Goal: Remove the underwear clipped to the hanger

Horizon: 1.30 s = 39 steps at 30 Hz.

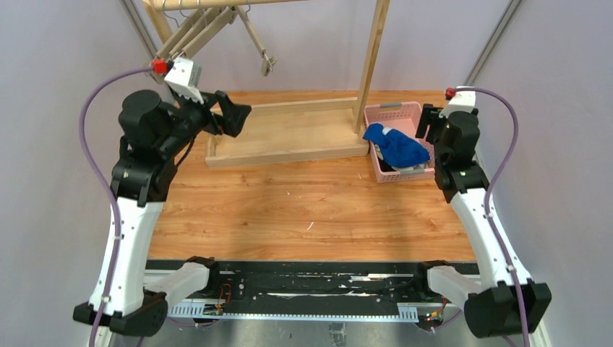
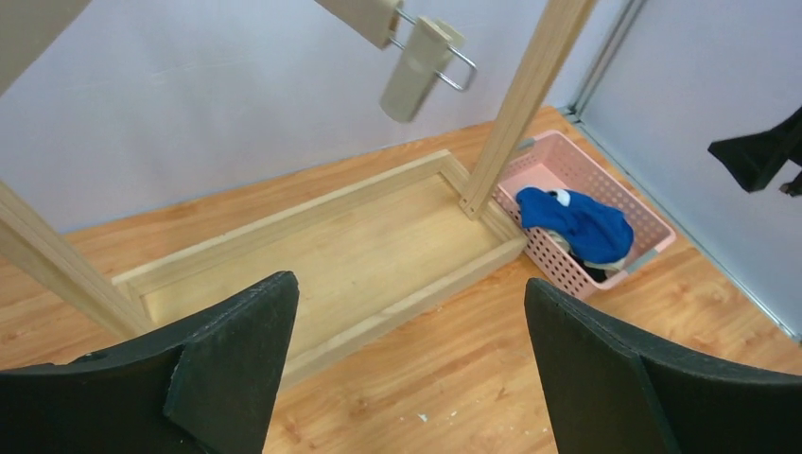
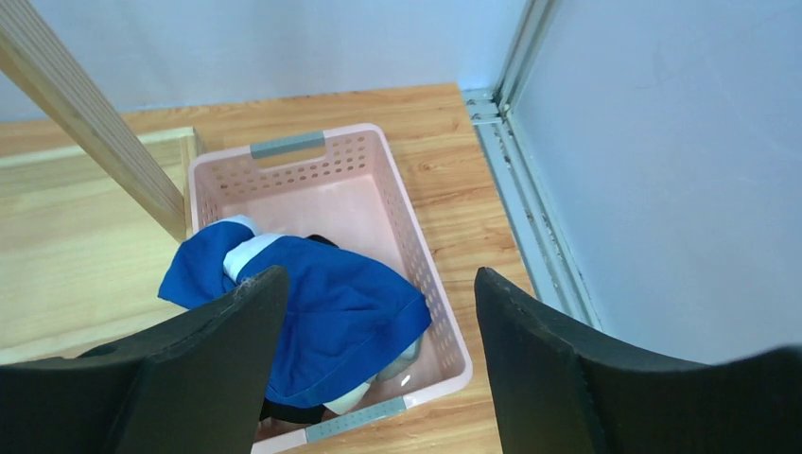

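Observation:
The bright blue underwear (image 1: 396,147) lies crumpled on top of the pile in a pink basket (image 1: 394,108). Black fabric (image 3: 284,411) and a pale grey piece (image 3: 402,364) show beneath the blue underwear (image 3: 350,312). The wooden hanger (image 1: 199,32) hangs at the top left, and its clip (image 1: 268,66) holds nothing. My left gripper (image 1: 235,119) is open over the rack's base tray, below the clip (image 2: 416,66), with nothing between its fingers. My right gripper (image 3: 380,274) is open high above the basket and holds nothing.
A wooden rack stands at the back, with a shallow base tray (image 1: 289,134) and an upright post (image 1: 370,58) right beside the basket's left rim. A grey wall and a metal rail (image 3: 525,189) run close along the basket's right side.

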Each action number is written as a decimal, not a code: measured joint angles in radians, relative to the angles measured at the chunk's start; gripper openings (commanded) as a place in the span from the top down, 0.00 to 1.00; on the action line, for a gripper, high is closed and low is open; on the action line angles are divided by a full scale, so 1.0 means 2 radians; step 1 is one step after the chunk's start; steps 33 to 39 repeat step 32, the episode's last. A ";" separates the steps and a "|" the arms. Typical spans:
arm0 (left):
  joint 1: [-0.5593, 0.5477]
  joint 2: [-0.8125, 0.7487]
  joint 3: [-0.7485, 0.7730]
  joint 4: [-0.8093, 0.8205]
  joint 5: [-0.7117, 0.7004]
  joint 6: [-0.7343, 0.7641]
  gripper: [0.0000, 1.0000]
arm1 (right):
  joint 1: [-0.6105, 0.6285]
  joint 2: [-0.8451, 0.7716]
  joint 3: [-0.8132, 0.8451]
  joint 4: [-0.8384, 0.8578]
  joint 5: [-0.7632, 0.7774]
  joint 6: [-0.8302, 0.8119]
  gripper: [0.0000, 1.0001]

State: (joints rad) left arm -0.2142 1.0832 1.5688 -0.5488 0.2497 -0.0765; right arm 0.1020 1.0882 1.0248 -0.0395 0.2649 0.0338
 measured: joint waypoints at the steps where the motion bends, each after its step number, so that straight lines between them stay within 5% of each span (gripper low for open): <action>1: 0.000 -0.017 -0.014 0.003 0.006 -0.001 0.02 | 0.000 -0.015 -0.002 -0.004 0.006 0.002 0.26; 10: 0.000 -0.138 -0.199 0.025 0.073 -0.022 0.02 | 0.000 -0.105 -0.041 -0.052 0.031 0.022 0.25; 16: 0.000 -0.215 -0.307 -0.004 0.056 -0.020 0.02 | 0.000 -0.152 -0.080 -0.086 0.026 0.039 0.25; 24: 0.000 -0.295 -0.360 -0.015 0.033 -0.021 0.02 | 0.000 -0.185 -0.125 -0.103 0.025 0.051 0.24; 39: 0.000 -0.293 -0.387 -0.016 0.029 -0.030 0.02 | 0.000 -0.160 -0.129 -0.102 0.025 0.053 0.22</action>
